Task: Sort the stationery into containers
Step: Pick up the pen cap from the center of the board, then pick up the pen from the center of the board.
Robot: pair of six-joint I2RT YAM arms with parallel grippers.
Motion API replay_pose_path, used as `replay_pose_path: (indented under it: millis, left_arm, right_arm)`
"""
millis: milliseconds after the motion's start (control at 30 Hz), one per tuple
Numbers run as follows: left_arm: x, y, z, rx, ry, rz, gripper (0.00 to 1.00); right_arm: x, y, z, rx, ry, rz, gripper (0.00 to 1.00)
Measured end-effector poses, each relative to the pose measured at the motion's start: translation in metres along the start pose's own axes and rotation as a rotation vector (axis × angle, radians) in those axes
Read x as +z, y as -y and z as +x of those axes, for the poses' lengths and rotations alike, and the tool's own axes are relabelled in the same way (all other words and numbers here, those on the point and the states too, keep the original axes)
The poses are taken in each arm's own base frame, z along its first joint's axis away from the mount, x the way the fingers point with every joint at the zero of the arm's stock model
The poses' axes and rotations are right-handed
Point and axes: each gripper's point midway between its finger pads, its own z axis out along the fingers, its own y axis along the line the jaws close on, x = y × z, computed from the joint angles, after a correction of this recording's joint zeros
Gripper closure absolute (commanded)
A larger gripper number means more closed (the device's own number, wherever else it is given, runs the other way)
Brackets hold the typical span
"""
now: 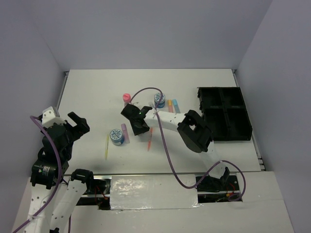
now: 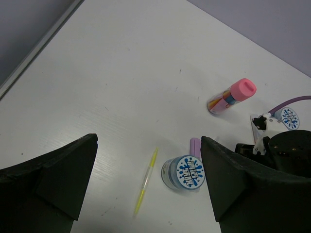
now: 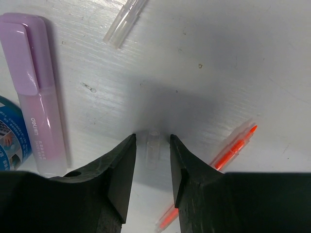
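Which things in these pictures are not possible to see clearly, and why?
- Right wrist: the small clear piece between the fingers of the right gripper is see-through; what it is, and whether it is gripped, cannot be told.
- Right wrist: the orange pen has its middle behind a finger.
- Left wrist: the purple marker is mostly behind the tub.
- Top: the right arm covers a near corner of the tray.

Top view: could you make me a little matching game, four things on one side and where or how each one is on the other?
Things:
1 tray
2 yellow pen
3 purple marker
4 left tool

Places or states:
A open, holding nothing
B close beside a tub
C on the right side of the table
D lying alone, left of that tub

Pairs: 1-C, 2-D, 3-B, 4-A.
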Motion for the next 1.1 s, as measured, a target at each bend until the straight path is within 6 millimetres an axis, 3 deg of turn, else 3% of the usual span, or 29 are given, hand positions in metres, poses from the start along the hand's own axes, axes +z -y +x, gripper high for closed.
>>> replay_pose_path:
  millis: [633,733,800,833,1100]
  left_arm:
    - [0.0,0.0,0.0,0.0,0.0,0.0,0.01]
    - [0.0,0.0,0.0,0.0,0.0,0.0,0.01]
    - [0.0,0.0,0.0,0.0,0.0,0.0,0.01]
    - [0.0,0.0,0.0,0.0,0.0,0.0,0.01]
    - [0.0,0.001,0.002,-0.002,-0.008,0.002,0.01]
  right_arm:
    - [-0.003,-0.006,0.007,0.017,0.019,0.025,0.63]
    - [-0.003,-0.005,0.007,0.019,0.018,0.029,0.72]
    - [-0.003,-0.004,0.008,0.016,0.017,0.033,0.87]
    - [-0.003,-0.003,0.008,0.017,0.017,0.036,1.0]
    - [-0.009,-0.002,0.013,0.035,0.038,0.001,1.0]
